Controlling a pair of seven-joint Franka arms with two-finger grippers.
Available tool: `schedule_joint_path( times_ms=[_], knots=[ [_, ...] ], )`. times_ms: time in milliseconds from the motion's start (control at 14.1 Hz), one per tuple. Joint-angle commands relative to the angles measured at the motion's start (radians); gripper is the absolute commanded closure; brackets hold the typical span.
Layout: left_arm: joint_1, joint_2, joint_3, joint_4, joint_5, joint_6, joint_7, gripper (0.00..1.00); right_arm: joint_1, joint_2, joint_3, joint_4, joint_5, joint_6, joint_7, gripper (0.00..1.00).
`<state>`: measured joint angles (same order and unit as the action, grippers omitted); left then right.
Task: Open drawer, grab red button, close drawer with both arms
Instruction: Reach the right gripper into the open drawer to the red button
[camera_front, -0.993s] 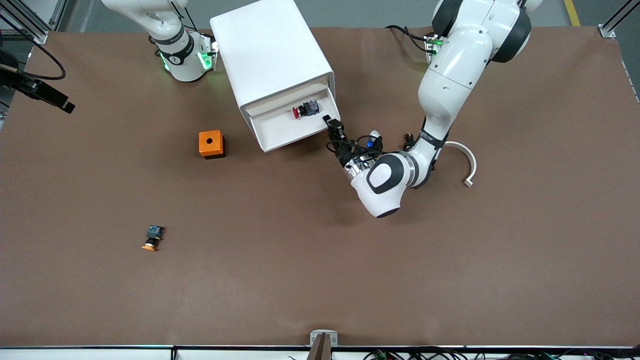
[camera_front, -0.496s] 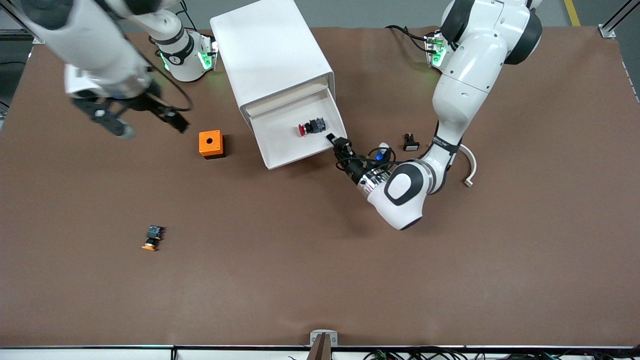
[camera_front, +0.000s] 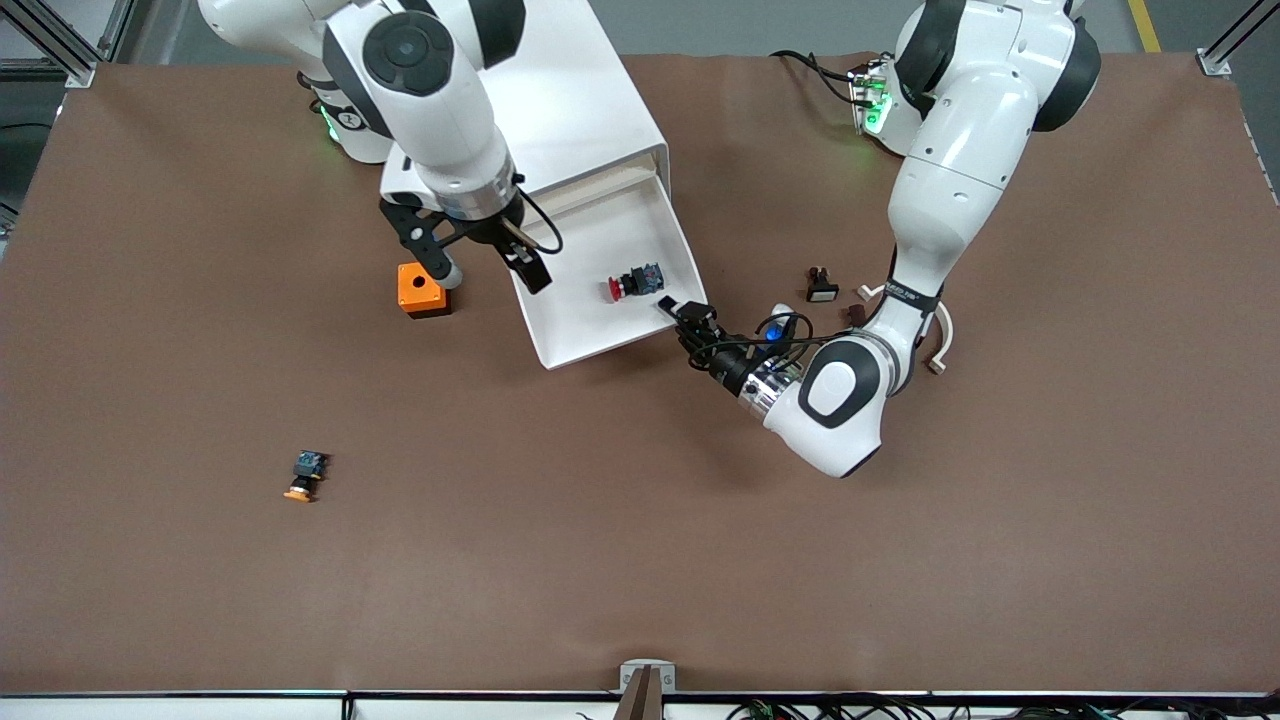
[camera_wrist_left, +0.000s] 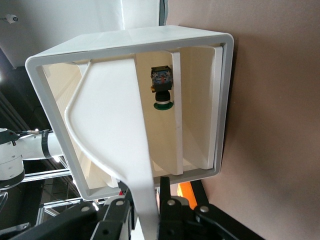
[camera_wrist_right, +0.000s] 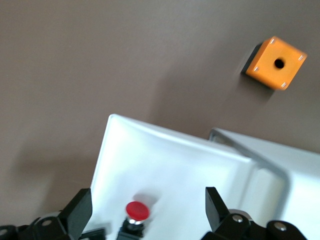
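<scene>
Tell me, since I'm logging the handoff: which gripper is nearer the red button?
Left. The left gripper sits at the drawer front corner beside the red button; the right gripper hovers over the drawer's other edge.

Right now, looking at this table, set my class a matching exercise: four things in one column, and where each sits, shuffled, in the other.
Things
1. red button
2. orange box
3. orange-capped button
4. left gripper

Places
A. on the bare table, nearest the front camera
B. in the open drawer
C. at the drawer's front edge
D. on the table beside the drawer, toward the right arm's end

Pairs: 1-B, 2-D, 3-A, 4-C
</scene>
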<state>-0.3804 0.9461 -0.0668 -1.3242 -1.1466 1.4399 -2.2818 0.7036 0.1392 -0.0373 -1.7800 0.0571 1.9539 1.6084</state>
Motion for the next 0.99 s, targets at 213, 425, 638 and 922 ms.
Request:
schedule_joint_path(
  times_ms=[213, 425, 638, 922],
  knots=[
    [0.006, -0.001, -0.001, 0.032, -0.022, 0.01, 0.131, 0.0, 0.112, 0.114, -0.015, 0.017, 0.013, 0.114, 0.252, 0.0],
    [0.018, -0.007, -0.001, 0.065, -0.012, 0.004, 0.327, 0.0, 0.158, 0.197, -0.015, 0.042, 0.012, 0.177, 0.346, 0.0],
    [0.02, -0.013, 0.018, 0.068, 0.018, 0.004, 0.583, 0.0, 0.189, 0.27, -0.015, 0.102, 0.01, 0.177, 0.412, 0.0],
    [0.02, -0.023, 0.042, 0.111, 0.108, 0.007, 0.905, 0.0, 0.212, 0.327, -0.015, 0.166, 0.014, 0.174, 0.45, 0.0]
  ],
)
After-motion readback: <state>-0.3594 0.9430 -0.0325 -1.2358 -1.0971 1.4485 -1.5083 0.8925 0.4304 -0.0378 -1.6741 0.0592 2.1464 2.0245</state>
